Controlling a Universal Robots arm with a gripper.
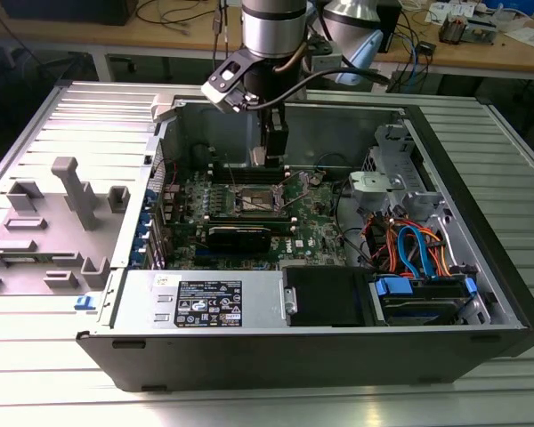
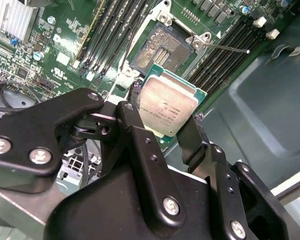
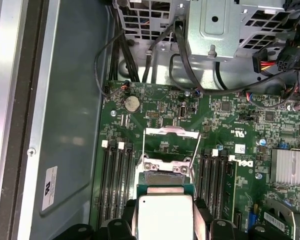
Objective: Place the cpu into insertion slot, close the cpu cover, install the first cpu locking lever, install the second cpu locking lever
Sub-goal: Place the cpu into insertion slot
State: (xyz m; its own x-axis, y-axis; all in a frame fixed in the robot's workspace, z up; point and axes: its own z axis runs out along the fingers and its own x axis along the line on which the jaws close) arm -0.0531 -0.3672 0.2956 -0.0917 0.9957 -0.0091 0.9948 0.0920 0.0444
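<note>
Open computer case (image 1: 320, 356), memory slots (image 2: 107, 30), coin battery (image 3: 132, 103)

The cpu (image 2: 169, 102) sits clamped in my gripper (image 2: 162, 120), hanging close above the insertion slot (image 2: 159, 47) (memory slots (image 2: 110, 30) flank it on both sides), inside the computer case (image 1: 338, 356) lying on the table (image 1: 36, 356).

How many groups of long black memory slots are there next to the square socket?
2. The first group lies along one side of the socket, the second group along the opposite side. The held chip may hide parts of them.
</note>
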